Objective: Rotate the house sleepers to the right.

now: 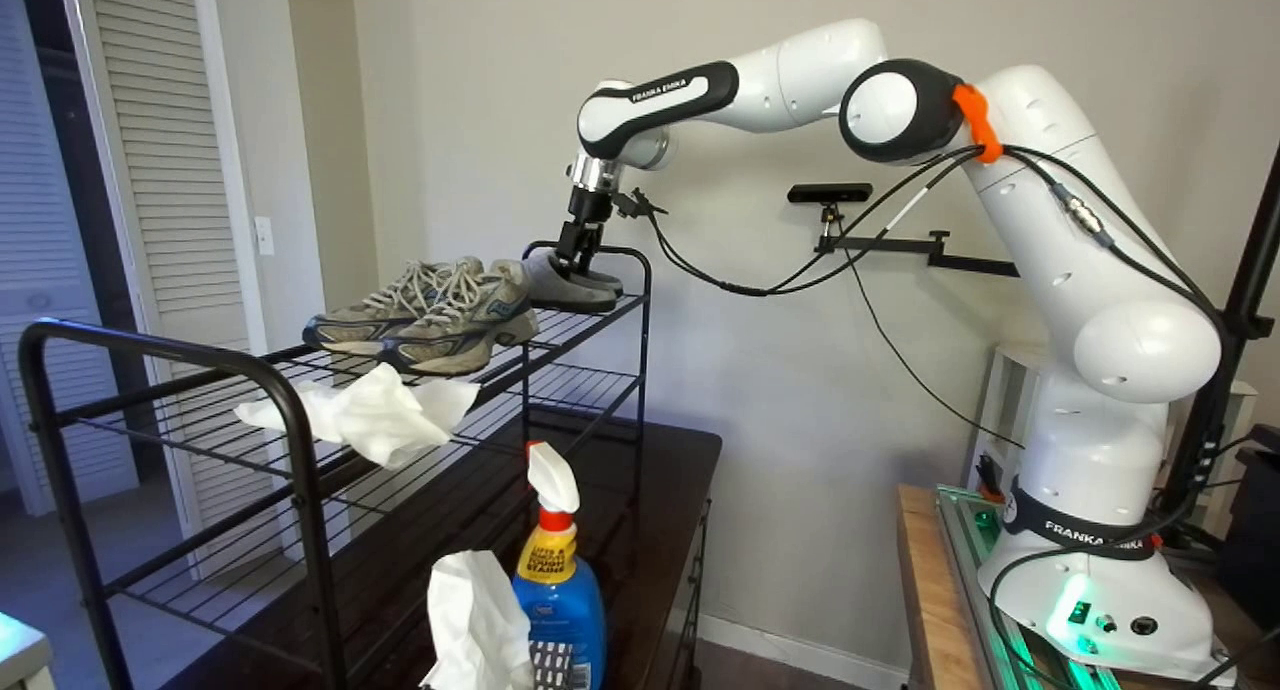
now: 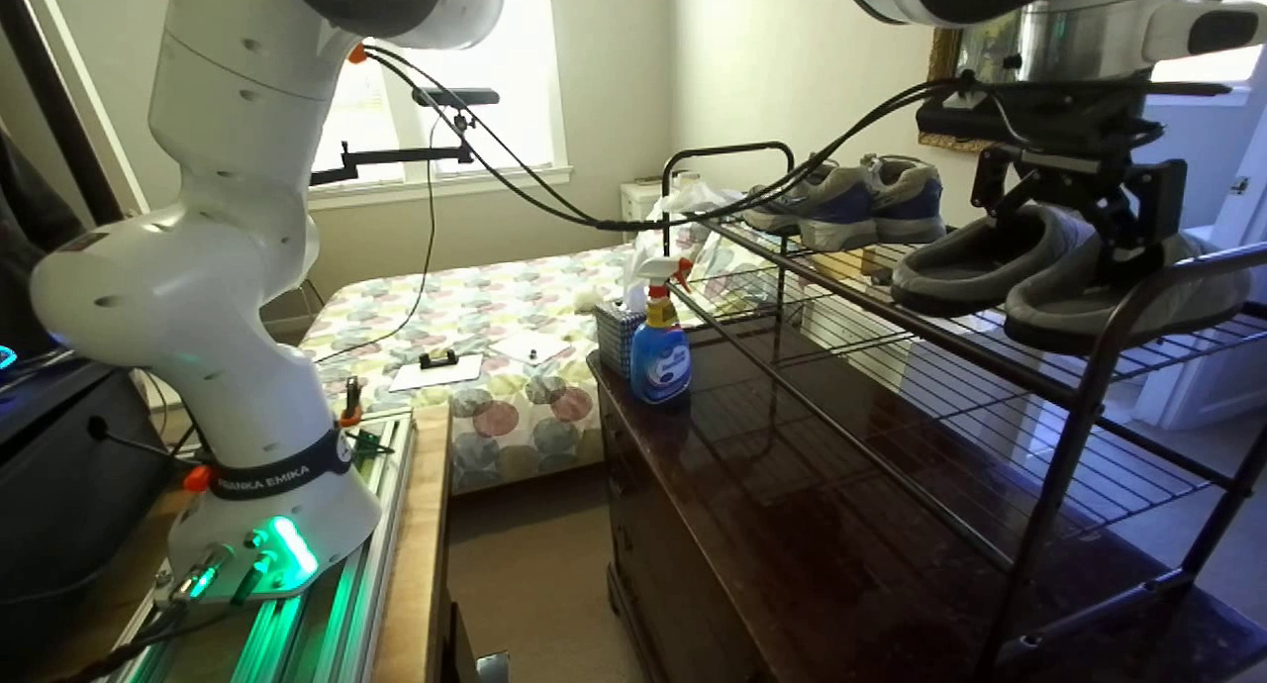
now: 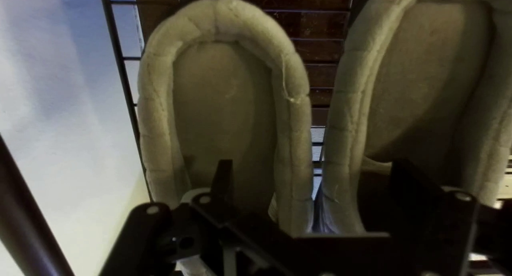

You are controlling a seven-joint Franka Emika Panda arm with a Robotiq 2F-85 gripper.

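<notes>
A pair of grey house slippers sits side by side on the top shelf of a black wire rack, at its end. The slippers show in both exterior views [image 1: 565, 288] [image 2: 1064, 309]. In the wrist view the left slipper [image 3: 226, 96] and the right slipper [image 3: 428, 60] point their open heels up the picture, with a narrow gap between them. My gripper [image 3: 313, 180] is open, with one finger over or inside each slipper opening, straddling their inner sides. It shows above the slippers in both exterior views [image 1: 577, 255] [image 2: 1069, 218]. The slipper toes are hidden under the gripper.
Worn sneakers [image 1: 450, 310] [image 2: 841, 208] stand beside the slippers on the rack [image 1: 180, 355]. A white tissue [image 1: 385, 415] lies farther along. The rack's raised end bar [image 2: 1128, 317] is close to the slippers. A blue spray bottle [image 2: 660, 361] and tissue box [image 2: 619, 337] stand on the dresser [image 2: 792, 465].
</notes>
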